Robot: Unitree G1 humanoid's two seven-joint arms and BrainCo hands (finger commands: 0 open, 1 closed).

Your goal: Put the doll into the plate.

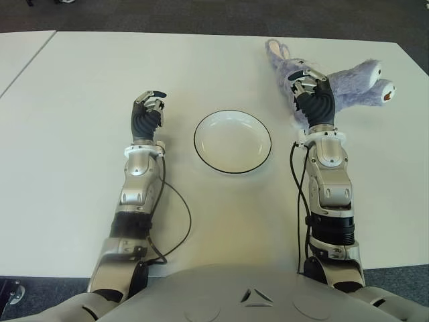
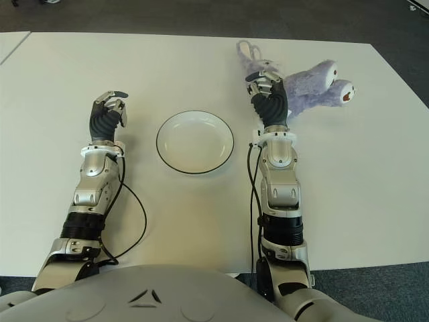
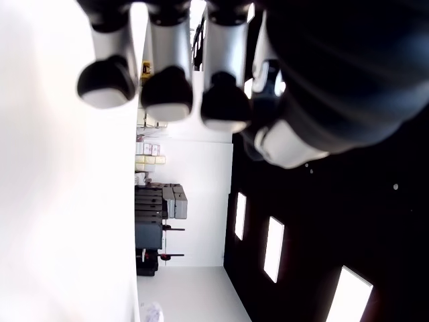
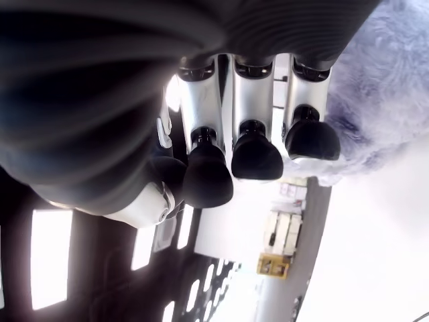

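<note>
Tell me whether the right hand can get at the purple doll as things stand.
Probably yes. The right hand is already over the doll, fingers curled but gripping nothing, with the plush right beside them. Nothing lies between them; the plate and left hand are off to its left.

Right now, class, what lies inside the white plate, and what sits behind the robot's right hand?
The plate holds nothing. Behind the right hand lies the purple doll on the table; the hand covers its middle, so contact cannot be judged.
</note>
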